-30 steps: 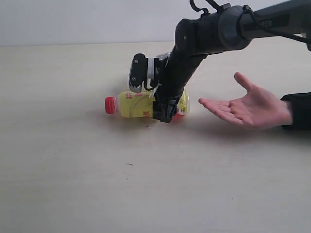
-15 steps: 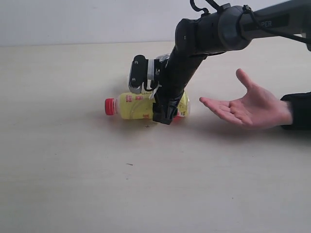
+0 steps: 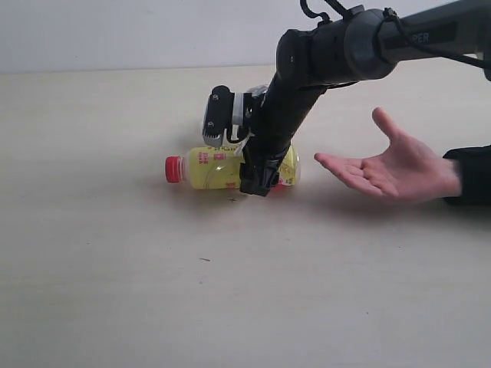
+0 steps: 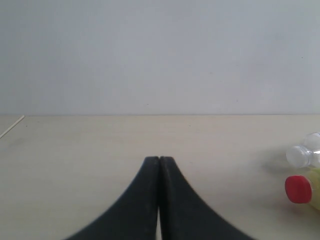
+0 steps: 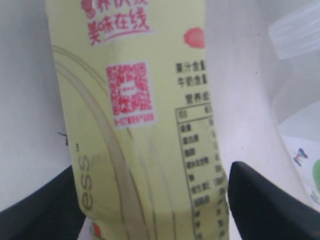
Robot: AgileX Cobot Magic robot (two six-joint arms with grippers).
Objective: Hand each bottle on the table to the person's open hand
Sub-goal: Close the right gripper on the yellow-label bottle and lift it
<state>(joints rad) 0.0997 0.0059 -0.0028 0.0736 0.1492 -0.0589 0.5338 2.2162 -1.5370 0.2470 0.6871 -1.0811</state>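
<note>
Straddling the yellow bottle [image 3: 215, 170], the right gripper [image 3: 258, 180] has its jaws set wide at both flanks; whether they squeeze cannot be told. That bottle lies on its side mid-way across the table [image 3: 115, 291], cap toward the left edge. The person's open hand [image 3: 391, 172] is held palm-up near the right edge.

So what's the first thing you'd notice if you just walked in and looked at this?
The bright yellow bottle with a red cap lies on its side in the middle of the table. The right end effector, on a big black arm, reaches down and straddles the bottle's body. Just to the right, the person's open hand is held out palm up.
</note>
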